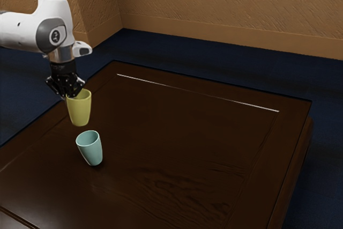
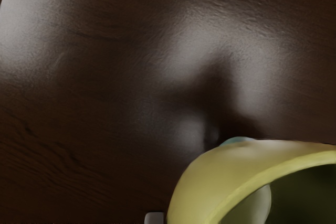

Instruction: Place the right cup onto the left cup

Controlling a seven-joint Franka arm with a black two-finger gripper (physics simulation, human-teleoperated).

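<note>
Exterior view shows the gripper [image 1: 69, 93] clamped on the wall of the yellow cup [image 1: 80, 112], near its rim. This cup is in the air, with its mouth up, over the dark wooden table [image 1: 171, 132]. The pale blue cup [image 1: 92, 151] stands upright on the table, and the two cups are apart. In the wrist view, the yellow cup hides most of the pale blue cup.

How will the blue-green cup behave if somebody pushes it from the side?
The blue-green cup would probably tip if pushed near its rim, because it is tall and narrows toward its base. Its surface looks smooth, so a low push may slide it along the table. Its even, round rim suggests stiff walls.
</note>
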